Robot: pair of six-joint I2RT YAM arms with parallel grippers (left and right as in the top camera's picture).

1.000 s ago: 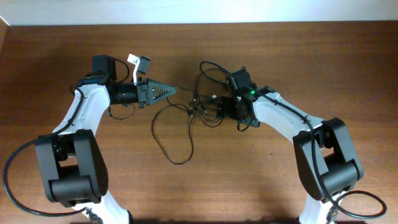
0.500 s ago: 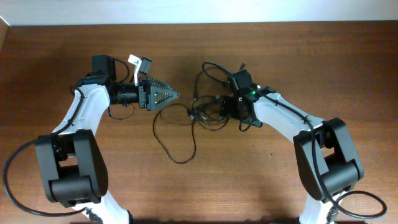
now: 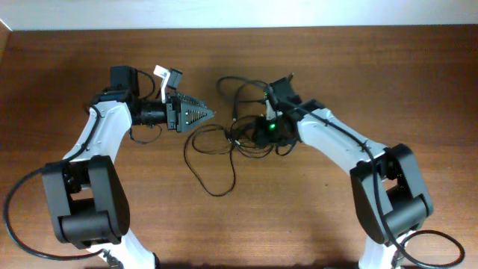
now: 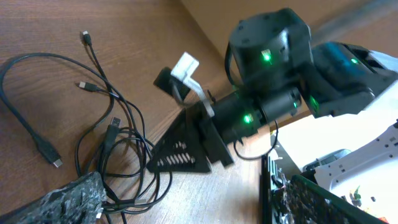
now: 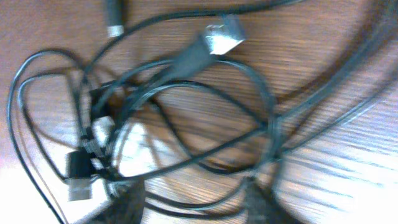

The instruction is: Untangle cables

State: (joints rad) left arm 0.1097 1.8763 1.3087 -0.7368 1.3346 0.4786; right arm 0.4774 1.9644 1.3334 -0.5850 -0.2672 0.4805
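Observation:
The cables (image 3: 224, 146) are thin black cords tangled in a heap mid-table, with one loop trailing toward the front (image 3: 216, 193). My left gripper (image 3: 209, 113) stands open just left of the heap with nothing in it. One of its fingers (image 4: 65, 199) shows at the bottom of the left wrist view, beside the cables (image 4: 112, 143). My right gripper (image 3: 252, 136) is down on the heap's right part. Its dark fingers (image 4: 183, 152) rest among the strands. In the blurred right wrist view its jaws (image 5: 193, 202) stand apart with cable strands (image 5: 186, 93) running between them.
Small plugs lie loose at the cords' ends (image 4: 56, 163) (image 5: 221, 37). A white tag (image 3: 160, 72) sticks up near the left wrist. The wooden table (image 3: 336, 217) ends at a pale wall at the back.
My left gripper went from shut to open and stayed in place. My right arm slid left onto the tangle, its jaws narrowing, and the cords shifted a little left.

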